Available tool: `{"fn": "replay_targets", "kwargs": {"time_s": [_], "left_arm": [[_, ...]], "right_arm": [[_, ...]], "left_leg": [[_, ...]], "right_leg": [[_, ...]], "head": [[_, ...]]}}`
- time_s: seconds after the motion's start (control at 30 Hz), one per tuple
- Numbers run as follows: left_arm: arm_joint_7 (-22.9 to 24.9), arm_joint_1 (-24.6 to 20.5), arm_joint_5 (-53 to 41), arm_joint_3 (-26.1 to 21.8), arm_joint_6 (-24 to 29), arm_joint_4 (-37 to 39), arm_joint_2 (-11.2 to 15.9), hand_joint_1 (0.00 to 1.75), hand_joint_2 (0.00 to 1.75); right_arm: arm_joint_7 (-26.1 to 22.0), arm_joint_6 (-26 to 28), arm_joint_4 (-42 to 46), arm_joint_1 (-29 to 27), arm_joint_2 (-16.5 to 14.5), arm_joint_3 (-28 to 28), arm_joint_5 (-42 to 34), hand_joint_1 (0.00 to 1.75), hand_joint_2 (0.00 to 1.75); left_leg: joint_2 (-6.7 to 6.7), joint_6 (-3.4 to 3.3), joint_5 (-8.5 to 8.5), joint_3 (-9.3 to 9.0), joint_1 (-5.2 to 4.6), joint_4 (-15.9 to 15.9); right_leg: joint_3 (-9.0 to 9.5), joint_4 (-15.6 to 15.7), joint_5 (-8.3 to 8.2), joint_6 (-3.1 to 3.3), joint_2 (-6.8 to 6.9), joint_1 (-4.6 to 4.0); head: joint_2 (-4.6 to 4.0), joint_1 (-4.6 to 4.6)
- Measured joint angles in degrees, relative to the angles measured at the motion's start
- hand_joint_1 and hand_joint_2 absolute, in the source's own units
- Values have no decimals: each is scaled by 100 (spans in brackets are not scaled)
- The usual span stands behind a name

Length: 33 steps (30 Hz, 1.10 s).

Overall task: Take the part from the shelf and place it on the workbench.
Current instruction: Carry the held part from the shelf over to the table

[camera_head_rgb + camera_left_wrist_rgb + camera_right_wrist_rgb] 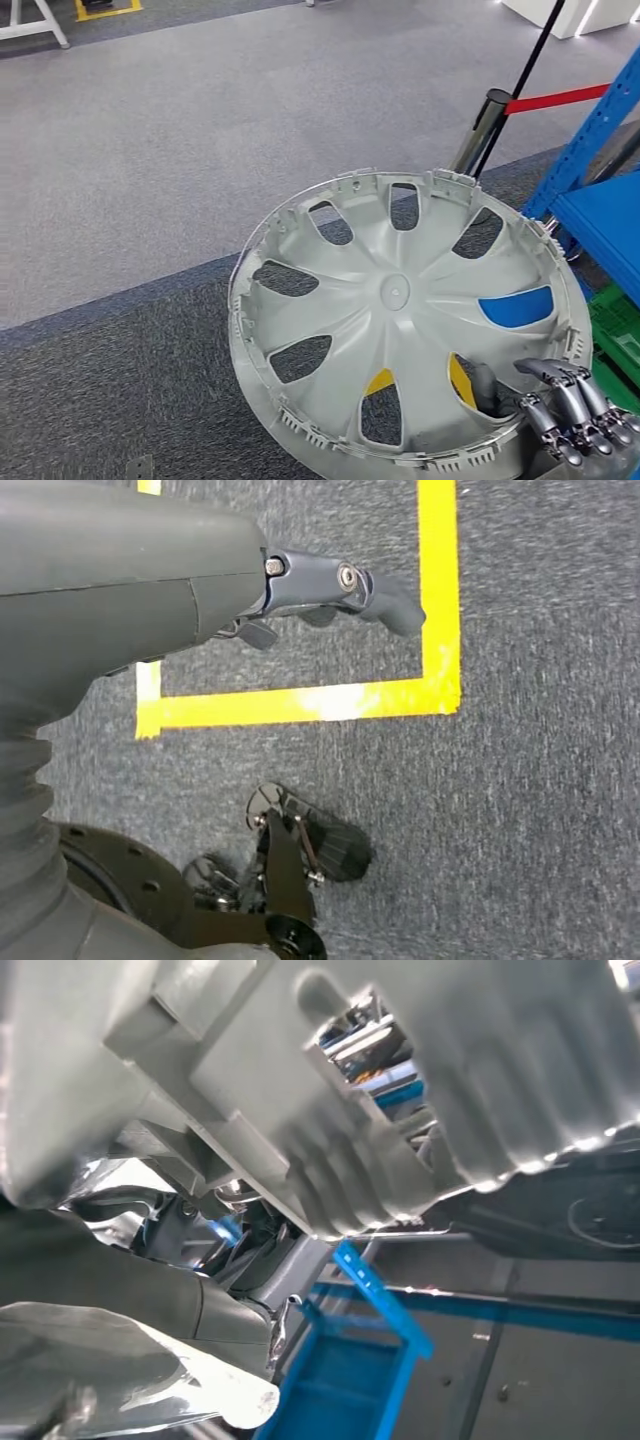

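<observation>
The right hand (577, 405) grips the silver wheel cover (400, 310) at its near rim, thumb hooked through a spoke opening, fingers curled over the edge. The part is off the blue shelf (604, 215), which stands just beyond the hand, and rides tilted above grey carpet (151, 150). The left hand (332, 585) hangs over floor tape (302, 702), fingers loosely extended, holding nothing. Pickup looks done; carrying to the worktop and setting down remain.
</observation>
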State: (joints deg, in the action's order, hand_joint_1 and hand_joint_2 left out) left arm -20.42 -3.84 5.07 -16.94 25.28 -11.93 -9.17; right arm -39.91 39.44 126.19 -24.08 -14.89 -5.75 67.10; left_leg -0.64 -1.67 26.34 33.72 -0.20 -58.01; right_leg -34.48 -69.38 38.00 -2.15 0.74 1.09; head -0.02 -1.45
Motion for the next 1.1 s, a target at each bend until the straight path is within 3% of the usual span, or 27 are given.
{"fn": "replay_targets", "kwargs": {"time_s": [0.03, 0.07, 0.1, 0.13, 0.2, 0.27, 0.33, 0.37, 0.43, 0.5, 0.57, 0.6, 0.63, 0.67, 0.73, 0.8, 0.83, 0.87, 0.93, 1.0, 1.03, 1.07, 1.1], "left_arm": [[3, -2, -2, 0, 0, 0, -4, 0, 175], [8, -2, -4, 0, 1, 0, -8, 0, 175], [13, -1, -7, 0, 2, 0, -8, 0, 175], [18, -1, -8, 0, 2, 0, -8, 0, 175], [20, -6, -9, 0, 3, 0, -10, 0, 175], [20, -8, -11, 0, 5, 1, -10, 0, 175], [23, 7, -15, 0, 10, 3, -8, 0, 175], [27, 16, -16, 0, 12, 4, -7, 0, 175], [42, 17, -21, 0, 20, 4, -5, 0, 175], [51, 0, -32, 0, 25, 4, -7, 0, 175], [54, -5, -40, 0, 25, 4, -7, 0, 175], [54, 0, -41, 0, 25, 4, -7, 0, 175], [55, 7, -42, 0, 25, 4, -5, 0, 175], [55, 11, -43, 0, 25, 4, -4, 0, 175], [55, -1, -46, 0, 24, 4, -1, 0, 175], [57, -10, -50, 0, 25, 4, 2, 0, 175], [60, -5, -52, 0, 27, 4, 4, 0, 175], [63, 6, -52, 0, 28, 4, 6, 0, 175], [69, 12, -54, -1, 33, 4, 8, 0, 175], [76, -4, -58, -2, 32, 4, 1, 0, 175], [81, -13, -61, -2, 31, 4, -4, 0, 175], [87, -16, -63, -2, 29, 4, -8, 0, 175], [91, -16, -64, -2, 29, 4, -9, 0, 175]], "right_arm": [[0, -1, -2, -4, 1, 1, 3, 175, 175], [0, -1, -4, -7, 1, 1, 7, 175, 175], [0, -1, -7, -8, 1, 1, 11, 175, 175], [0, -1, -10, -9, 2, 1, 15, 175, 175], [0, -1, -14, -7, 3, 0, 18, 175, 175], [0, -1, -16, -6, 4, 0, 20, 175, 175], [0, -1, -18, -6, 5, -1, 24, 175, 175], [0, -1, -18, -4, 5, -2, 26, 175, 175], [0, -1, -17, -7, 5, -6, 26, 175, 175], [0, -1, -16, -9, 5, -8, 23, 175, 175], [0, -1, -18, -10, 5, -9, 23, 175, 175], [-1, -1, -19, -9, 5, -9, 24, 175, 175], [-1, -1, -19, -8, 5, -9, 25, 175, 175], [-1, -1, -19, -7, 5, -9, 25, 175, 175], [-2, -1, -19, -8, 5, -10, 25, 175, 175], [-2, -1, -20, -6, 5, -11, 25, 175, 175], [-2, -1, -20, -4, 5, -11, 25, 175, 175], [-1, -1, -20, -1, 5, -12, 26, 175, 175], [-1, -1, -21, -1, 7, -11, 25, 175, 175], [0, 0, -22, -5, 9, -8, 19, 175, 175], [0, 0, -23, -8, 11, -7, 16, 175, 175], [0, 0, -26, -9, 14, -7, 14, 175, 175], [0, 0, -28, -9, 16, -6, 14, 175, 175]], "left_leg": [[-74, -6, 2, -1, -6, -2], [-148, -7, 2, -6, -11, -4], [-227, -7, 3, -11, -14, -10], [-311, -3, 6, -15, -13, -21], [-462, 28, 23, 1, -12, -66], [-587, 90, 24, 48, -2, -97], [-705, 162, -3, 89, 23, -95], [-674, 194, 10, 107, 24, -120], [-409, 248, 194, 250, 15, -428], [-101, 295, 532, 581, 21, -1127], [-14, 317, 690, 832, 39, -1646], [1, 316, 619, 819, 42, -1623], [32, 302, 453, 686, 40, -1371], [100, 276, 251, 485, 32, -989], [353, 197, 29, 127, -36, -304], [453, 137, 35, 47, -98, -99], [384, 115, 23, 53, -97, -79], [322, 92, 9, 43, -86, -48], [195, 32, -26, 7, -49, 23], [62, -4, -37, -5, -28, 45], [-11, -11, -35, -5, -27, 44], [-89, -14, -32, -10, -26, 42], [-169, -13, -29, -16, -24, 37]], "right_leg": [[-197, -338, 87, 1, -47, -3], [-312, -485, 57, 4, -65, -5], [-318, -397, -88, 10, -76, -6], [-219, -95, -325, 18, -108, -2], [80, 656, -691, 33, -348, 27], [249, 998, -773, 52, -535, 37], [285, 1023, -785, 98, -461, 23], [297, 1039, -799, 129, -396, 24], [332, 1075, -811, 191, -237, 34], [353, 1080, -792, 230, -58, 11], [364, 1080, -770, 243, 117, -2], [372, 1079, -758, 242, 193, -4], [389, 1079, -744, 237, 265, -6], [411, 1080, -727, 231, 330, -8], [450, 1080, -688, 188, 443, -29], [472, 1089, -659, 131, 546, -48], [491, 1101, -649, 102, 601, -50], [497, 1097, -623, 74, 587, -44], [395, 869, -456, 29, 332, -26], [38, 180, -125, 9, 19, -13], [-176, -204, 7, -1, -38, -15], [-336, -458, 44, -10, -60, -15], [-401, -504, -39, -18, -67, -12]], "head": [[0, 6], [0, 6], [0, 5], [0, 6], [0, 5], [0, 3], [0, 3], [0, -1], [0, -32], [0, -59], [0, -58], [0, -59], [0, -59], [0, -59], [0, -56], [0, -53], [0, -55], [0, -53], [0, -36], [0, -1], [0, 11], [0, 15], [0, 15]]}}
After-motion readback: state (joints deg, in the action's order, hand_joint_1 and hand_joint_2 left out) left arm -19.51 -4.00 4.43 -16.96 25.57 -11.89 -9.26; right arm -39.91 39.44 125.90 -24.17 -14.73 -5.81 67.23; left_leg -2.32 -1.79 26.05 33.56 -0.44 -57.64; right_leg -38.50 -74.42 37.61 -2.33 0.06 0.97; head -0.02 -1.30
